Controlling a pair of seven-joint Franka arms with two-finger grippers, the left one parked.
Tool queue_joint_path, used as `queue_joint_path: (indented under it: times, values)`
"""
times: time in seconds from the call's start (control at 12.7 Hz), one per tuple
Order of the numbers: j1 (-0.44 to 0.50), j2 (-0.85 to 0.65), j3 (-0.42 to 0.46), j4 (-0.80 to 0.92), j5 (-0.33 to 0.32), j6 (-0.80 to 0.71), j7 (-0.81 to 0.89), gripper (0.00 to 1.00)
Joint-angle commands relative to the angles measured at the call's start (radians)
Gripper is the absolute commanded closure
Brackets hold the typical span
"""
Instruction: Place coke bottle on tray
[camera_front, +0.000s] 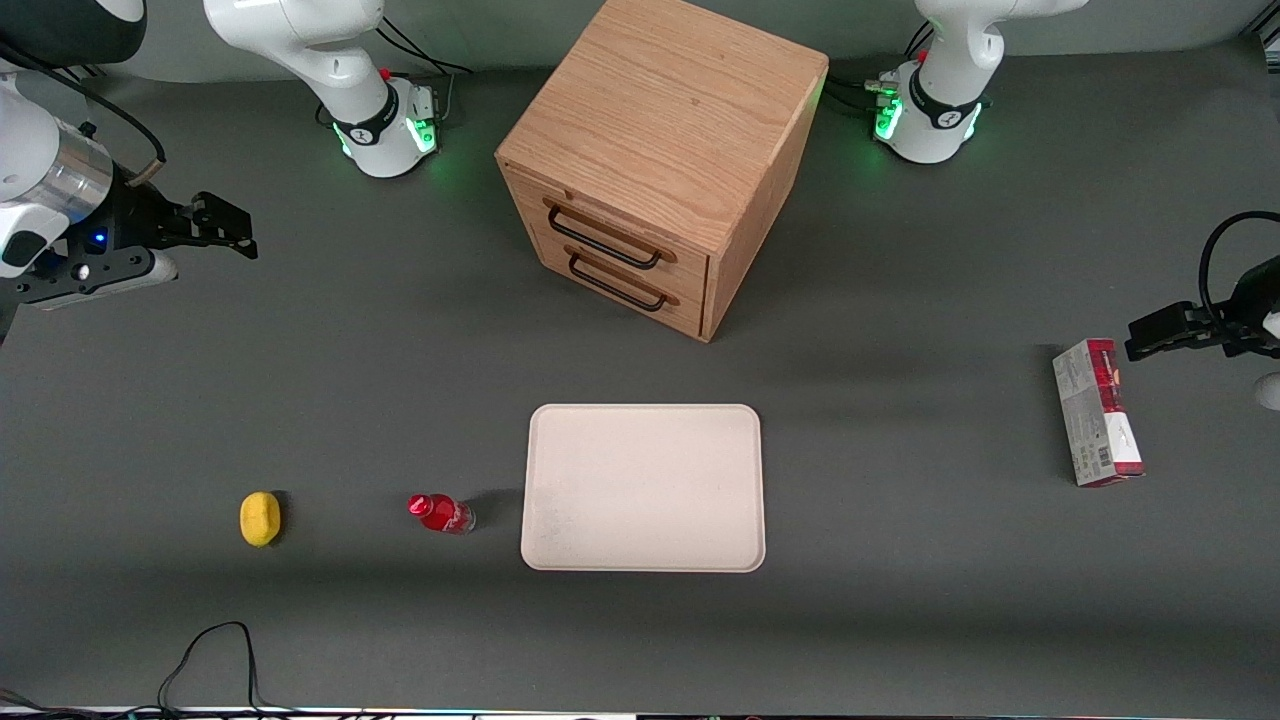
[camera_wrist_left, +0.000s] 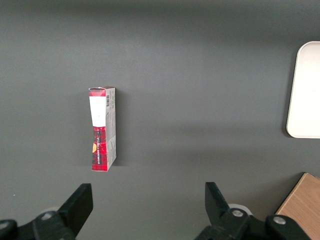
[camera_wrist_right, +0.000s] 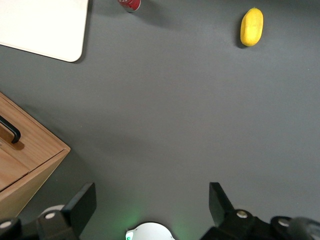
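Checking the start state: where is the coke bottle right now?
In the front view, the coke bottle lies on the table between the tray and the yellow lemon-like object, far from the hand.

Even, soft overhead light; sharp focus throughout. The wooden drawer cabinet (camera_front: 660, 160) casts a faint shadow; green LEDs glow at the arm bases (camera_front: 395, 135)

The right arm (camera_front: 60, 190) reaches in from the working arm's end of the table, held up high; its gripper (camera_front: 235, 225) points toward three o'clock in the front view; its two black fingers (camera_wrist_right: 80, 205) are spread wide apart, holding nothing.
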Motion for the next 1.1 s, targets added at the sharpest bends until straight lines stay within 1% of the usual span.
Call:
queue_joint_path:
  times: [0.0,0.79,1.02]
  values:
    - [0.025,0.013,-0.034,0.029,0.023,-0.027,-0.009,0.00]
    - [0.030,0.015,-0.031,0.038,0.023,-0.040,-0.012,0.00]
    - [0.034,0.042,-0.029,0.084,0.023,-0.052,-0.011,0.00]
